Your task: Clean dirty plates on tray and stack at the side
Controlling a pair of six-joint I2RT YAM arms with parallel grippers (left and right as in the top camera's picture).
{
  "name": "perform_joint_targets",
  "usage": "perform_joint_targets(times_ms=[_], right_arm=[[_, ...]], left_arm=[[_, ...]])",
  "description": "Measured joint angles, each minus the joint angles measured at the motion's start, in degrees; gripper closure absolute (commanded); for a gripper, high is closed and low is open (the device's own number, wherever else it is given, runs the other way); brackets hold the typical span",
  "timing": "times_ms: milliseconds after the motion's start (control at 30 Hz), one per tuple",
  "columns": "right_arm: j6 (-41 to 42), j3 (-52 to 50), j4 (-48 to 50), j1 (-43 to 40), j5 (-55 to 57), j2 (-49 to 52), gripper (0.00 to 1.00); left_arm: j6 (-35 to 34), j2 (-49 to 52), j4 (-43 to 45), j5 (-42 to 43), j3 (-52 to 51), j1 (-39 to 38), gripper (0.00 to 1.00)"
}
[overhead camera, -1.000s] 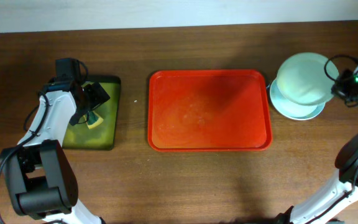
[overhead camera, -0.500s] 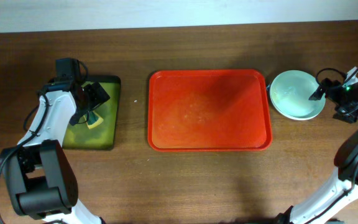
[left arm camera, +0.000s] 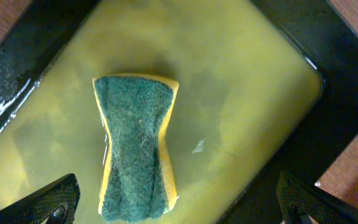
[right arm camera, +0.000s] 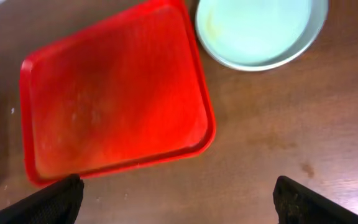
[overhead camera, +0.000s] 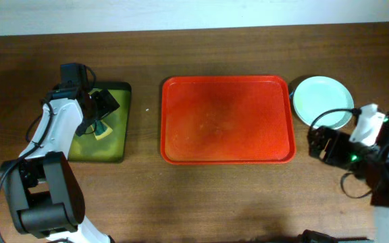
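At far left, same as 1 s ago: left gripper [left arm camera: 179, 196] poised over the dark tray [overhead camera: 117, 145], fingers spread wide, empty, above the green-topped sponge [left arm camera: 138, 146] lying in yellow-green liquid [left arm camera: 241, 74]. In the middle, the red tray [overhead camera: 228, 121], bare. Just beside its far right corner, on the table [overhead camera: 248, 196], the plates [overhead camera: 323, 101], pale mint, stacked; cannot tell how many. Nearer the front edge, right gripper [right arm camera: 178, 196], fingers wide apart, empty. 1 s ago held a tilted plate over the stack; since let go and drawn back.
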Motion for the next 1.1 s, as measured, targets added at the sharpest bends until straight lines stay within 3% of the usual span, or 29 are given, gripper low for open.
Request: perform_joint_targets(times_ms=[200,267,633,733,833,1000,1100], right_arm=[[0.00,-6.86,0.85,5.46,-0.28,-12.13,0.02],[0.00,-6.97,-3.89,5.95,-1.03,-16.59,0.02],[-0.74,-7.17,-8.81,6.05,3.74,-17.88,0.02],[-0.87,-9.01,-1.49,6.32,3.26,-19.65,0.02],[-1.29,-17.70,12.11,8.72,1.27,-27.34,0.02],[-1.53,-47.82,44.09,14.34,-3.21,-47.36,0.02],[-1.55,-56.24,55.12,14.51,-3.34,-51.80,0.02]], left_arm=[[0.00,0.00,0.02,-0.04,0.00,0.00,0.01],[0.00,0.00,0.07,-0.04,0.00,0.00,0.01],[0.00,0.00,0.00,-0.04,0.00,0.00,0.01],[0.00,0.00,0.00,-0.07,0.00,0.00,0.01],[0.00,0.00,-0.04,-0.04,0.00,0.00,0.01],[0.00,0.00,-0.02,-0.07,0.00,0.00,0.01],[0.00,0.00,0.00,-0.04,0.00,0.00,0.01]])
